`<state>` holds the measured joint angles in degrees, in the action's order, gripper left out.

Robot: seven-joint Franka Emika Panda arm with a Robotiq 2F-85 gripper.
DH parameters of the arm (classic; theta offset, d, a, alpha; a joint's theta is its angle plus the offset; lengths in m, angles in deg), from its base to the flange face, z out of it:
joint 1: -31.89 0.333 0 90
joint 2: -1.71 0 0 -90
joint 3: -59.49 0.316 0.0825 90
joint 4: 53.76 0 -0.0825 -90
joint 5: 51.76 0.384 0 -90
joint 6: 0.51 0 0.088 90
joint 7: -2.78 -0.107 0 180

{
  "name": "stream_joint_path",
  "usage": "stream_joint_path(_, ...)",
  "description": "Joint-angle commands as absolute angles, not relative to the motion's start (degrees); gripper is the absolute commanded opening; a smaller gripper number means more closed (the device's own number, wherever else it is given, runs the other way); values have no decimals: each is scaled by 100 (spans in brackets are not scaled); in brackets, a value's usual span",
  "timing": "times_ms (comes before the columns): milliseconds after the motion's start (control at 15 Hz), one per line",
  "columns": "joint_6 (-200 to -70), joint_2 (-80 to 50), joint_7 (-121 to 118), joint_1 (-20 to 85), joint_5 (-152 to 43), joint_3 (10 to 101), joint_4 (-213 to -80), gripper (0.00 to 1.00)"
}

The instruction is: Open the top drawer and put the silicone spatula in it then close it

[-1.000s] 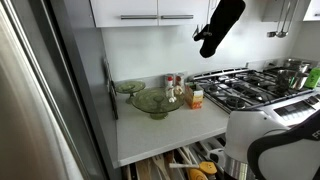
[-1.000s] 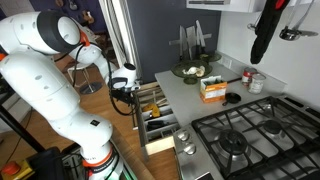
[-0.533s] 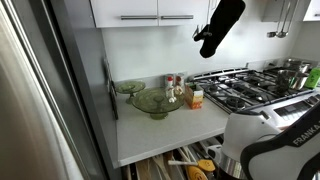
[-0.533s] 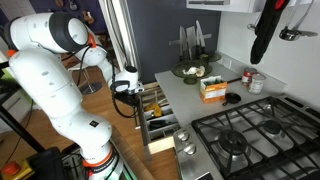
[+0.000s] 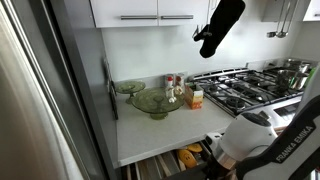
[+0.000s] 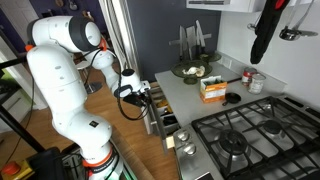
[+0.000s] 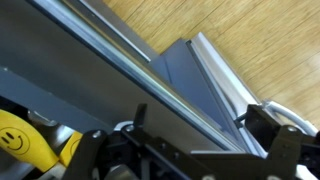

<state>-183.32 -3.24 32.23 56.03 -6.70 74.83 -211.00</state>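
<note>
The top drawer (image 6: 158, 112) stands partly open under the counter edge, and in an exterior view its inside (image 5: 172, 162) shows utensils. A yellow-orange utensil (image 5: 190, 157), which looks like the silicone spatula, lies in it. In the wrist view a yellow piece with a smiley face (image 7: 25, 140) shows at the lower left. My gripper (image 6: 143, 92) is at the drawer front, open. In the wrist view my gripper (image 7: 205, 130) has its jaws on either side of the long silver bar handle (image 7: 130, 45), with nothing held.
Green glass bowls (image 5: 152, 100) and a small box (image 5: 195, 97) sit on the white counter (image 5: 150, 130). The gas stove (image 6: 250, 135) is beside it, a black oven mitt (image 5: 220, 25) hangs above. The fridge (image 5: 40, 100) flanks the counter. Wood floor (image 7: 250, 30) lies below.
The drawer has slid back towards the cabinet and sticks out a little less. My arm and gripper have moved in with its front.
</note>
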Motion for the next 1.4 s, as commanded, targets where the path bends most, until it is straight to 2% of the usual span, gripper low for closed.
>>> stream_joint_path(0, -19525, -636, 3400, 5840, -352, 7198, -21101, 100)
stream_joint_path(533, -20839, -22, 3996, 6220, 1318, 7599, -21223, 100)
stream_joint_path(1333, -20808, 859, 5916, 6746, 4827, 8184, -20986, 100)
